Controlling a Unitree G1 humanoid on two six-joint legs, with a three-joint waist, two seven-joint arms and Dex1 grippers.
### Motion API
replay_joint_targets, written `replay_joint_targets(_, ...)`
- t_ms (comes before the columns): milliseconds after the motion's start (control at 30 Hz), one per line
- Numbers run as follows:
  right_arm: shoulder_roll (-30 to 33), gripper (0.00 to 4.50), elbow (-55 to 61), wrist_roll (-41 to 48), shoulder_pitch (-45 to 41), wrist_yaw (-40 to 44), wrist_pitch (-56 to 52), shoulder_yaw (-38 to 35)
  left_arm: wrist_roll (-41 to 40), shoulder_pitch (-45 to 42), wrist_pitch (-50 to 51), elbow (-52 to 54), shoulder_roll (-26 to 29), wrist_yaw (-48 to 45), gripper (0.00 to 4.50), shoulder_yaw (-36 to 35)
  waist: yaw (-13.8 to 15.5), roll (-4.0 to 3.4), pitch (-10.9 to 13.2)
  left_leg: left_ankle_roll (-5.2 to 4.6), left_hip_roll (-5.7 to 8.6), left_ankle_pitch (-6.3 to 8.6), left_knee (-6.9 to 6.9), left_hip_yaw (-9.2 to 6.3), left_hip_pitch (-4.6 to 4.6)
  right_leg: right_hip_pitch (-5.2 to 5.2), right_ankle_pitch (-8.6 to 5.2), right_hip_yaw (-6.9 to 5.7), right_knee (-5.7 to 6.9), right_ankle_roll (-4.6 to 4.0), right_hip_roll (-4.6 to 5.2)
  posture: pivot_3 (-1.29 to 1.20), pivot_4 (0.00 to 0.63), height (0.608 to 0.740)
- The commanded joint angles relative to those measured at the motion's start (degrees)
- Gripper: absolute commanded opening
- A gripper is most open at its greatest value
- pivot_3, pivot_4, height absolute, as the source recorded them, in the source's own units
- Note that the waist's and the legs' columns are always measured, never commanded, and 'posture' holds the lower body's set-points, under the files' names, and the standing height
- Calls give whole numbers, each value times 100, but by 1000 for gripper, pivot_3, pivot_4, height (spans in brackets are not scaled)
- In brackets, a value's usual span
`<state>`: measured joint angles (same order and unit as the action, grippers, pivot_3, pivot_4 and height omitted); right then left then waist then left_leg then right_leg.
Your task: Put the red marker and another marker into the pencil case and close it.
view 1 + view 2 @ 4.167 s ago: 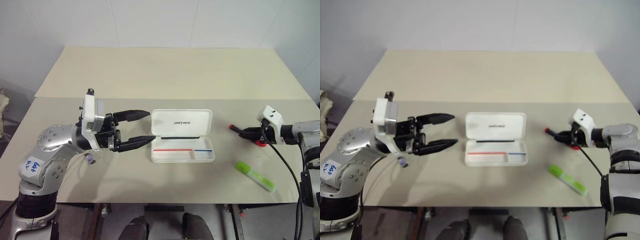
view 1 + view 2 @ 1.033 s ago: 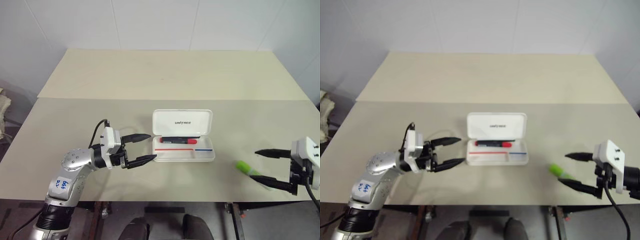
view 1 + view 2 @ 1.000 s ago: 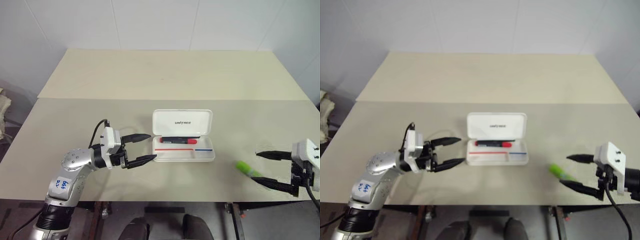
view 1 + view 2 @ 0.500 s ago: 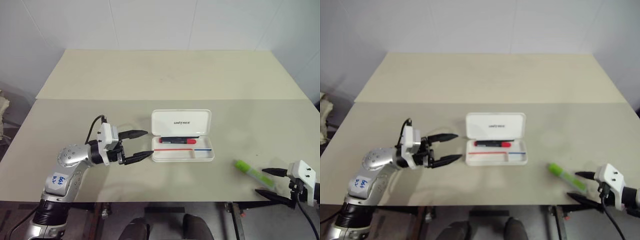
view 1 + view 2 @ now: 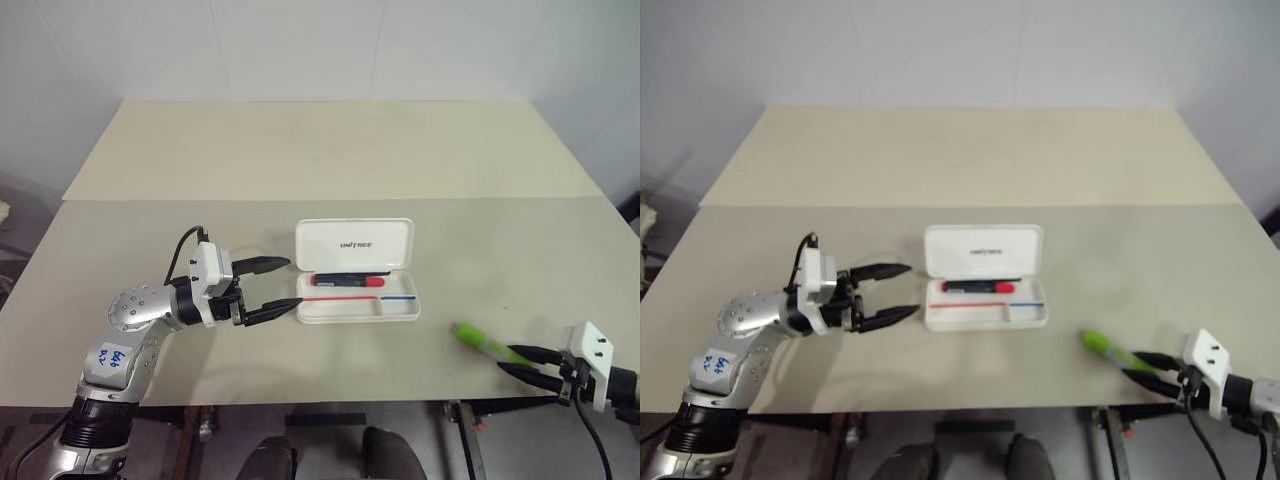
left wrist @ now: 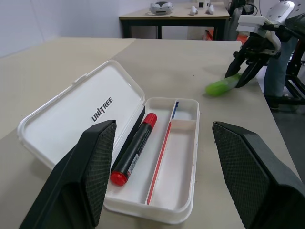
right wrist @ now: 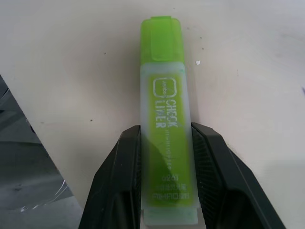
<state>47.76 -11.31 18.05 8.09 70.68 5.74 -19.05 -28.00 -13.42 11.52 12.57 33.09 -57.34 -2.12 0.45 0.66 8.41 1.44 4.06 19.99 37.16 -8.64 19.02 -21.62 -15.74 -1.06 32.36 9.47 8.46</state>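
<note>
Probably a robotics lab or test room.
A plain beige table [image 5: 330, 150] stands against bare white walls [image 5: 300, 45]; at the top of the left wrist view, a second bench [image 6: 174, 19] carries small devices, possibly a headset [image 6: 161, 7].

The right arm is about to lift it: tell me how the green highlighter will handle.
The green highlighter looks like stiff plastic, so it should not bend. Its flat-sided barrel seems unlikely to roll. The right end effector pinches it near one end, so it may droop or pivot when lifted; the smooth casing could slip.
</note>
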Motion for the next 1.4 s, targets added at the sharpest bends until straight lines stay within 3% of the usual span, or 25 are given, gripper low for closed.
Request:
replay_joint_targets(33, 106, 1100, -95, -3, -529, -246, 247, -99, 18, -118, -156, 26, 44, -53, 3451, -75, 0, -9, 5, 0, 2, 0, 1, 1, 0, 0, 3, 3, -1, 1, 1, 0, 150, 740)
replay_joint_targets(267, 440, 1100, -150, 248, -2001, 288, 40, 257, 81, -95, -299, -95, 150, -133, 3451, -164, 42, -22, 13, 0, -1, 0, -11, -7, 13, -8, 4, -11, -27, 2, -1, 0, 150, 740)
replay_joint_targets(567, -161, 1100, 1200, 503, -3242, 908, -837, 1920, 145, 229, -484, -156, 391, -151, 3451, -448, 73, -28, 17, -5, 1, 18, -13, -9, 31, -42, 4, -14, -27, 1, 7, 0, 150, 740)
replay_joint_targets(1000, -1123, 1100, 1095, -220, -4041, 841, -1108, 3369, 131, 671, -498, 127, 458, -33, 3451, -575, 67, -24, 15, -4, 2, 20, -12, -4, 36, -88, 6, -13, 18, -3, 10, 0, 150, 740)
replay_joint_targets(1400, -1631, 1100, 646, -691, -4478, 754, -978, 3681, 111, 676, -451, 221, 420, 115, 3451, -554, 66, -19, 12, -3, 2, 21, -14, -6, 34, -96, 11, -16, 32, -10, 10, 0, 150, 740)
